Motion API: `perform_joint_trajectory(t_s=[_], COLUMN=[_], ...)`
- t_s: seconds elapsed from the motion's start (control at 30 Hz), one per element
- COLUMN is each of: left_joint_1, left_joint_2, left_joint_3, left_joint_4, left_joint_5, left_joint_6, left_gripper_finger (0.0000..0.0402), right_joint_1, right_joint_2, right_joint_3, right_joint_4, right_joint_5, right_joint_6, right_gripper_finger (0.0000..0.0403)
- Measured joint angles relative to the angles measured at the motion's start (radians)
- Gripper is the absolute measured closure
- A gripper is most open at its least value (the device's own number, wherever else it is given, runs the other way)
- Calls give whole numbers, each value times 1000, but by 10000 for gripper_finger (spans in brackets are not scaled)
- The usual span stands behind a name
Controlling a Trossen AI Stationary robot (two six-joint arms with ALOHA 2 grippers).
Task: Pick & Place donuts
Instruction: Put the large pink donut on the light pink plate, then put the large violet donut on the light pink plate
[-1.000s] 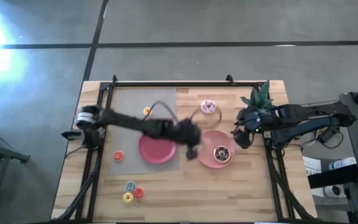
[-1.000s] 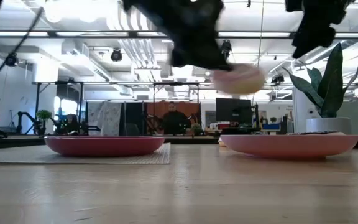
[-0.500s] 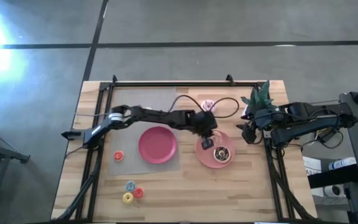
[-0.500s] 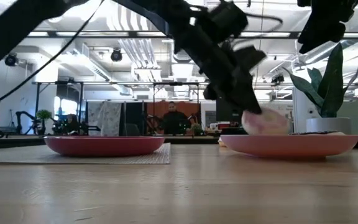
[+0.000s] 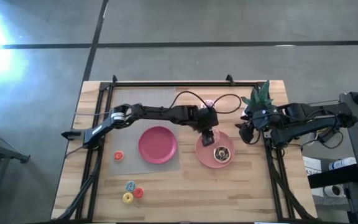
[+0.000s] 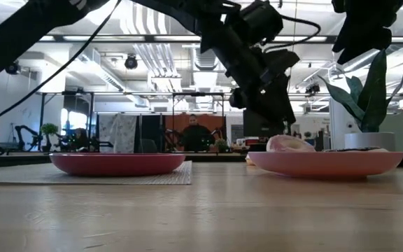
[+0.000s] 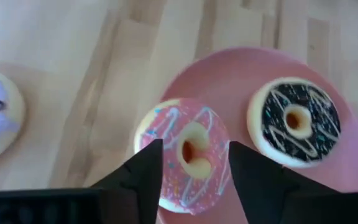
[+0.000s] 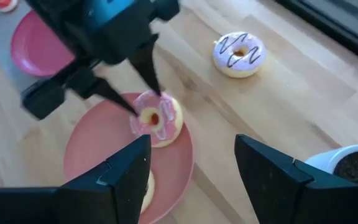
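Note:
A pink sprinkled donut (image 7: 185, 146) lies tilted on the right pink plate (image 7: 229, 74), near its rim, beside a chocolate donut (image 7: 294, 121). My left gripper (image 7: 194, 180) hangs open just over the pink donut (image 6: 289, 143), one finger to each side of it. My right gripper (image 8: 191, 180) is open and empty, hovering off the plate's right side (image 5: 246, 134). A lilac iced donut (image 8: 239, 53) rests on the table behind the plate. Small orange (image 5: 118, 155), blue (image 5: 130, 185), red (image 5: 139, 193) and yellow (image 5: 128, 198) donuts lie near the front left.
A second pink plate (image 5: 158, 144) sits on a grey mat left of the first. A potted plant (image 5: 260, 98) stands at the back right, close to my right gripper. A black frame rail (image 5: 166, 83) runs along the table's far edge.
My left gripper has carried the pink sprinkled donut from above the gap between the plates toward the table's right edge and down onto the right plate. It has let go there; the donut now lies tilted on the plate and the fingers stand slightly above it.

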Motion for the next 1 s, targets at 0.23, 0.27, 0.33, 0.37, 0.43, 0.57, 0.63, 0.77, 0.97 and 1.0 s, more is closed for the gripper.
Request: perform_joint_trajectory(t_s=[0.23, 0.27, 0.33, 0.37, 0.43, 0.57, 0.63, 0.77, 0.97, 1.0], left_joint_1=[-2, -2, 3, 7, 19, 76, 115, 178, 209, 210], left_joint_2=[15, 15, 5, -3, -35, -94, -98, -44, 24, 33], left_joint_3=[-2, -2, -2, -1, 2, 0, 0, -3, -4, -4], left_joint_4=[-3, -3, -16, -31, -73, -32, 21, 89, 104, 112], left_joint_5=[31, 31, 21, -5, -80, -186, -153, 8, 23, 16], left_joint_6=[26, 43, 92, 117, 164, 280, 372, 570, 729, 746], left_gripper_finger=[235, 234, 234, 234, 234, 234, 234, 234, 234, 234], right_joint_1=[0, 0, 0, 0, -1, 0, -1, 0, 0, 0], right_joint_2=[8, 8, 8, 7, 7, 10, 12, 16, 13, 13], right_joint_3=[0, 0, 0, 0, 0, -2, -2, -3, -3, -3], right_joint_4=[0, 0, 0, -1, -1, -8, -10, -29, -36, -38], right_joint_5=[53, 57, 74, 75, 77, 77, 79, 81, 92, 95], right_joint_6=[0, 0, 0, 0, 0, 11, 14, 14, 57, 62], right_gripper_finger=[179, 179, 179, 179, 179, 179, 179, 179, 179, 179])
